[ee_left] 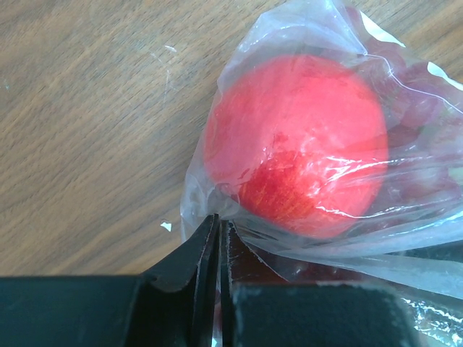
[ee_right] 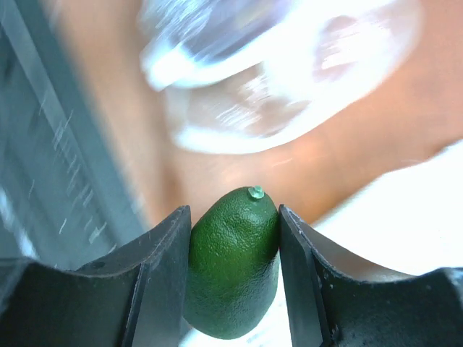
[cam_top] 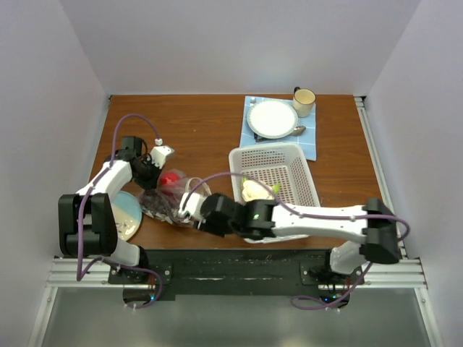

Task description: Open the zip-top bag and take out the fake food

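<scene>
Bag (ee_left: pixel 405 246) on table (ee_left: pixel 87 108), red fruit (ee_left: pixel 296 144) inside; left gripper (ee_left: pixel 218 231) pinched tight on bag edge. Right gripper (ee_right: pixel 234 217) clamps green piece (ee_right: pixel 231 267).

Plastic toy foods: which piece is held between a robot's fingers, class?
The dark green pebbly plastic piece, clamped between the right fingers. The red ball-like fruit sits inside the clear plastic bag; the cream-white lumpy piece lies in the white perforated basket.

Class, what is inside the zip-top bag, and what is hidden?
A red ball-like fruit shows through the zip-top bag, whose edge the left gripper pinches. Darker shapes beside it are unclear; anything beneath the fruit is covered.
</scene>
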Tool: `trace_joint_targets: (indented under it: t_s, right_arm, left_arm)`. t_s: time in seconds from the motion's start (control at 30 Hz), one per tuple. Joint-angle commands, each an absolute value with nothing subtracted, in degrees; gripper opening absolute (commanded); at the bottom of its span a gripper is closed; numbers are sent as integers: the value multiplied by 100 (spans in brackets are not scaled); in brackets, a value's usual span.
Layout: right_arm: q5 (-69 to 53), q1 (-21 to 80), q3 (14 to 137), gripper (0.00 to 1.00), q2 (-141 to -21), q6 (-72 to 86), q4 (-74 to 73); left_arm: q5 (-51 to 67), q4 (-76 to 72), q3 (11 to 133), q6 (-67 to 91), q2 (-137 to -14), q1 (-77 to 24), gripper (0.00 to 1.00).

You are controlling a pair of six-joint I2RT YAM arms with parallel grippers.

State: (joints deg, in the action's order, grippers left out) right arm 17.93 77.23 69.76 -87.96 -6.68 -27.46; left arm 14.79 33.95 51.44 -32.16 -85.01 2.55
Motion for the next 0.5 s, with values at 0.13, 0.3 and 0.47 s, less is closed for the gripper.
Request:
trace_joint_targets:
  t_s: [0.13,0.3,0.47]
  right_arm:
    - [3532,6338,6478,8,-7375,-326,-1486]
    - [4525,5873,6372,8,-7610,234,-1704]
    - [4843,5564,6302,55,-7928,1097,-2434]
  left_arm:
    - [1564,3419,5344,-3226,-8358,246,9]
    - [1582,3445,5370,-3217,-8358,246,9]
    - [1600,3454,5370,-3199,-8358,246,9]
